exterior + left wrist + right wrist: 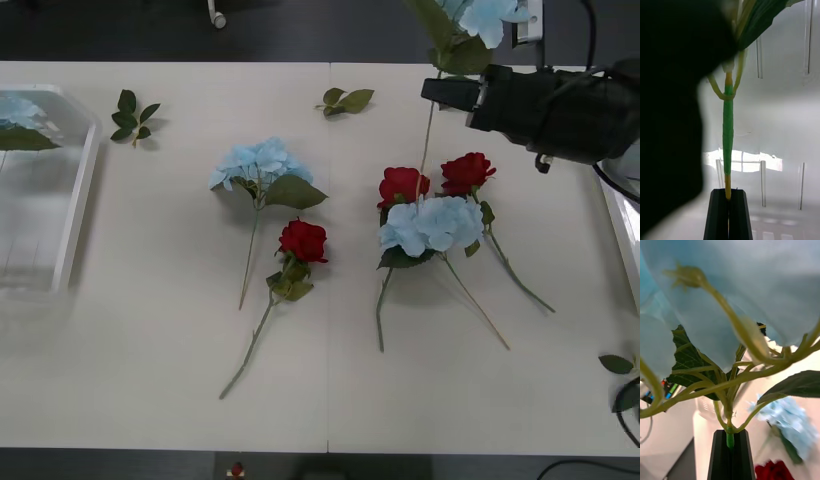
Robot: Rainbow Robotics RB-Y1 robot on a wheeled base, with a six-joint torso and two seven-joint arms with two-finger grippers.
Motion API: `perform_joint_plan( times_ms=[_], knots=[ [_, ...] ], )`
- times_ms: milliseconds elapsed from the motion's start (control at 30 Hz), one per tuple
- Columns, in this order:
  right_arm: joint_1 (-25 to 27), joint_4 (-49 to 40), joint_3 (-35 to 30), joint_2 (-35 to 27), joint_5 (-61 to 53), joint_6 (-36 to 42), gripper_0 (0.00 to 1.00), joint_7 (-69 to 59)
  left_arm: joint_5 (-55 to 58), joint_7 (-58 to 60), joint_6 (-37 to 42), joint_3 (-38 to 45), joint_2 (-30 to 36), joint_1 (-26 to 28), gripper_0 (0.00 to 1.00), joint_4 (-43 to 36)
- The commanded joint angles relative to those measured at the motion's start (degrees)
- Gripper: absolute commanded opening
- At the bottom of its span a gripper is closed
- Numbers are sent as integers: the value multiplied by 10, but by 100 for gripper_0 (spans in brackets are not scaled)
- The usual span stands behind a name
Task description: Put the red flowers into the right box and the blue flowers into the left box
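My right gripper (440, 90) (730, 442) hangs over the table's far right, its black fingers shut on the stem of a blue flower (488, 14) (733, 296) whose stem dangles below. My left gripper (728, 197) is shut on a green stem (727, 135) over the ribbed floor of the left box (70, 240) (782, 123), where a blue flower (15, 110) shows. On the table lie two blue flowers (260, 162) (432, 222) and three red flowers (303, 240) (403, 185) (467, 172). The right box (622, 235) peeks in at the right edge.
Loose green leaf sprigs lie at the back left (133, 115), back middle (345, 100) and front right (620, 365). Long stems trail toward the front edge from the lying flowers. The right arm (560, 105) stretches across the far right corner.
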Motion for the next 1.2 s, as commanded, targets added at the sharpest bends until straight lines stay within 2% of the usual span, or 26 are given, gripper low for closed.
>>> perform_joint_plan(
  times_ms=[33,67,200,233,267,300,467,867,1000,1200],
  knots=[
    [-29,-14,-9,62,-5,-13,0,17,2,-8,-50,-21,-8,-8,1,7],
    [-33,-13,-9,76,-5,-20,0,17,4,-8,-59,-22,-10,-4,7,5],
    [-52,-13,-9,131,38,-58,0,15,5,-9,-66,-22,-10,6,66,-7],
    [-55,-13,-9,139,48,-65,0,14,5,-11,-66,-22,-10,7,76,-8],
    [-60,-13,-8,151,58,-75,0,12,7,-13,-65,-22,-10,7,91,-8],
    [-67,-13,-8,170,76,-92,0,9,9,-16,-63,-21,-10,6,100,-11],
    [-87,0,1,225,100,-122,0,2,13,-33,-1,10,1,7,100,-41],
    [-99,4,3,308,120,-138,0,-6,19,-132,213,178,29,6,100,-167],
    [-100,4,7,314,120,-135,0,-9,63,-169,281,216,34,7,100,-196],
    [-105,4,10,312,117,-129,0,-13,224,-238,363,237,40,7,100,-196]
  ],
)
